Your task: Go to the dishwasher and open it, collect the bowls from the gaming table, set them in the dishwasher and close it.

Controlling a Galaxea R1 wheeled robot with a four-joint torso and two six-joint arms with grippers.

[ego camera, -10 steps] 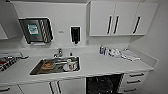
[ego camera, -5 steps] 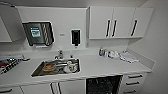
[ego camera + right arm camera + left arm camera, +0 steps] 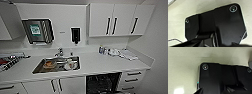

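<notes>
The dishwasher (image 3: 102,83) sits under the white counter (image 3: 105,65), right of the sink. Its front is open, showing a dark inside with wire racks. The bowls and the gaming table are out of view. In each wrist view the robot's dark plate hangs over a pale speckled floor (image 3: 183,65) (image 3: 179,15), and I cannot make out either gripper's state.
A steel sink (image 3: 37,68) in the counter holds some dishes too blurred to name. White wall cabinets (image 3: 113,20) with black handles hang at the upper right. Drawers (image 3: 132,78) stand right of the dishwasher. Bottles and cloths (image 3: 115,52) lie at the back right.
</notes>
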